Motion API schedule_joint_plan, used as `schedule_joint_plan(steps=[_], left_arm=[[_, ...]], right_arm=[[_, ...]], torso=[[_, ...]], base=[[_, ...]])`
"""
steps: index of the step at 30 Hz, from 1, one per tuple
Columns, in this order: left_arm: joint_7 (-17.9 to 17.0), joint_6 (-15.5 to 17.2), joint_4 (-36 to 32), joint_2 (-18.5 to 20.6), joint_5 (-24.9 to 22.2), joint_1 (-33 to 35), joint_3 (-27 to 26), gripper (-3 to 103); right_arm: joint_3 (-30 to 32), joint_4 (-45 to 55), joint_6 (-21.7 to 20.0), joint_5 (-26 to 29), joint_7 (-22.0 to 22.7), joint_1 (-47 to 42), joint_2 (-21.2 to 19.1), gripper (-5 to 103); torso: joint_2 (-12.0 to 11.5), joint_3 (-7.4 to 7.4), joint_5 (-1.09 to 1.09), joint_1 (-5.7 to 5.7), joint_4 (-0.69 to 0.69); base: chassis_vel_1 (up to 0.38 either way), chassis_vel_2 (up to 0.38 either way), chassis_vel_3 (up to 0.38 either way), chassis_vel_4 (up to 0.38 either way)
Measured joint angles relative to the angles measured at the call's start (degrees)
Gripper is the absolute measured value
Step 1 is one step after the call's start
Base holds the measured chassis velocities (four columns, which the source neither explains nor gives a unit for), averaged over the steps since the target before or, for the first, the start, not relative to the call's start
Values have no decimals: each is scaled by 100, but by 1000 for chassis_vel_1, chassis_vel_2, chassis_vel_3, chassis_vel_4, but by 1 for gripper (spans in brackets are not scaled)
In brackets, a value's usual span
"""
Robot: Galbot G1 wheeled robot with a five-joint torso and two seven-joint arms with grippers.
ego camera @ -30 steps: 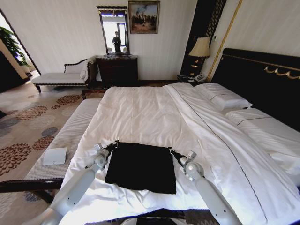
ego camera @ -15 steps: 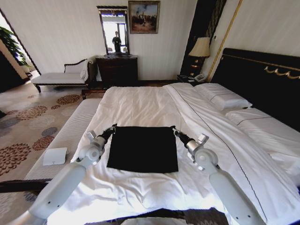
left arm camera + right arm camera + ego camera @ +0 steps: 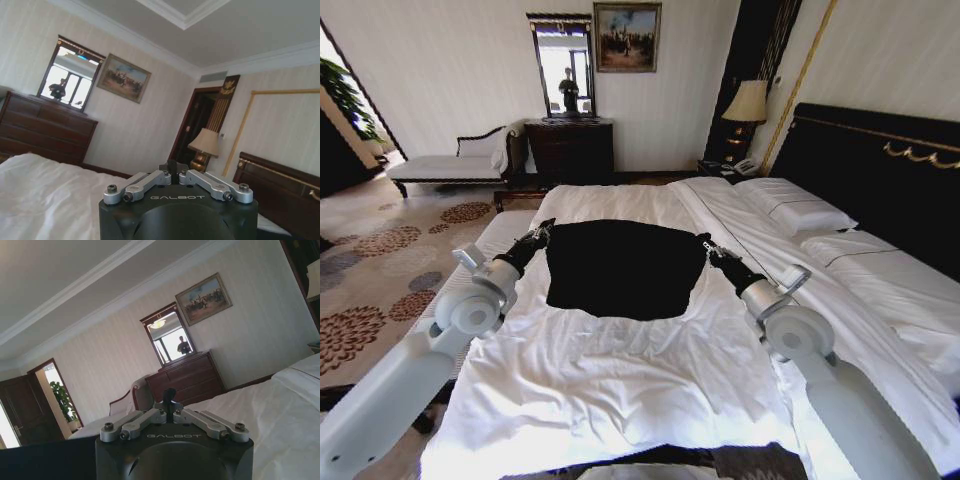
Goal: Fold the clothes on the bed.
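The clothes (image 3: 620, 268), a black T-shirt, hang stretched between my two grippers above the middle of the bed (image 3: 620, 380). No lettering shows on the shirt. My left gripper (image 3: 542, 232) is shut on its far left corner and my right gripper (image 3: 705, 245) is shut on its far right corner. The near edge of the shirt hangs free above the white duvet. In the left wrist view the left gripper (image 3: 171, 166) has its fingers together. In the right wrist view the right gripper (image 3: 170, 396) is also shut, and a strip of the black shirt (image 3: 45, 460) shows beside it.
A pale striped bench (image 3: 480, 262) runs along the bed's left side. Pillows (image 3: 795, 205) and the dark headboard (image 3: 880, 170) lie to the right. A dark dresser (image 3: 570, 148), a white chaise (image 3: 450, 165) and a lamp (image 3: 748, 100) stand along the far wall.
Both arms have risen over the bed, lifting the shirt's held edge off the duvet.
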Motion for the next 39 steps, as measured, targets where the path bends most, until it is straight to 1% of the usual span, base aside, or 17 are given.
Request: schedule_joint_plan(steps=[5, 6, 8, 11, 13, 15, 16, 19, 21, 23, 24, 26, 28, 32, 35, 38, 39], left_arm=[[7, 19, -277, 2, 13, 614, -545, 1], [7, 19, -277, 2, 13, 614, -545, 1], [8, 22, -361, -54, 41, 882, -772, 1], [17, 29, -603, -220, 184, 1579, -1277, 1], [26, 30, -660, -256, 212, 1735, -1374, 1], [88, 33, -888, -449, 379, 2420, -1788, 1], [88, 33, -888, -449, 379, 2420, -1788, 1], [172, 33, -1141, -709, 656, 3119, -2181, 1], [187, 32, -1216, -782, 716, 3291, -2265, 1], [237, 28, -1456, -1010, 951, 3892, -2489, 1], [237, 28, -1456, -1010, 951, 3892, -2489, 1], [265, -10, -1599, -1128, 1136, 4283, -2561, 1], [318, -78, -1794, -1213, 1371, 4945, -2667, 1], [294, -73, -1826, -1232, 1350, 5260, -2795, 1], [120, 24, -1827, -1208, 1221, 5241, -2799, 1], [-61, 112, -1668, -1119, 1194, 4836, -2479, 1], [-238, 189, -1267, -1009, 1151, 4215, -1954, 1]], right_arm=[[190, 209, -37, 148, 45, -168, -43, 1], [190, 209, -37, 148, 45, -168, -43, 1], [259, 267, -66, 192, 69, -272, -44, 1], [340, 408, -112, 267, 137, -534, -21, 1], [348, 441, -119, 272, 145, -597, -9, 1], [344, 563, -150, 230, 164, -925, 86, 1], [344, 563, -150, 230, 164, -925, 86, 1], [327, 714, -199, 154, 206, -1284, 222, 1], [331, 763, -209, 135, 214, -1363, 243, 1], [410, 1018, -252, 63, 230, -1665, 280, 1], [410, 1018, -252, 63, 230, -1665, 280, 1], [502, 1196, -318, 44, 246, -1835, 294, 1], [718, 1460, -446, 65, 327, -2052, 335, 1], [879, 1562, -594, 223, 466, -2196, 346, 1], [843, 1574, -752, 347, 649, -2222, 345, 1], [560, 1367, -811, 396, 794, -2015, 367, 1], [256, 931, -842, 417, 885, -1742, 426, 1]], torso=[[1, 0, -1, -1, 0], [1, 0, -1, -1, 0], [0, 0, -1, 0, 0], [0, 0, 0, 0, -1], [0, 0, -1, 0, 0], [1, 0, -1, -1, 1], [1, 0, -1, -1, 1], [1, 0, -1, -1, 1], [0, 0, 0, -1, 0], [0, 0, 0, -1, 1], [0, 0, 0, -1, 1], [1, 0, 0, -1, 0], [1, -1, -1, -2, 1], [1, -1, -1, -2, 1], [1, 0, 0, -1, 1], [2, 0, 0, -2, 1], [1, 0, -1, -2, 1]], base=[[0, 0, 0, 0], [0, 0, 0, 0], [0, 0, 0, 0], [0, 0, 0, 0], [0, 0, 0, 0], [0, 0, 0, 0], [0, 0, 0, 0], [0, 0, 0, 0], [0, 0, 0, 0], [0, 0, 0, 0], [0, 0, 0, 0], [0, 0, 0, 0], [0, 0, 0, 0], [0, 0, 0, 0], [0, 0, 0, 0], [0, 0, 0, 0], [0, 0, 0, 0]])
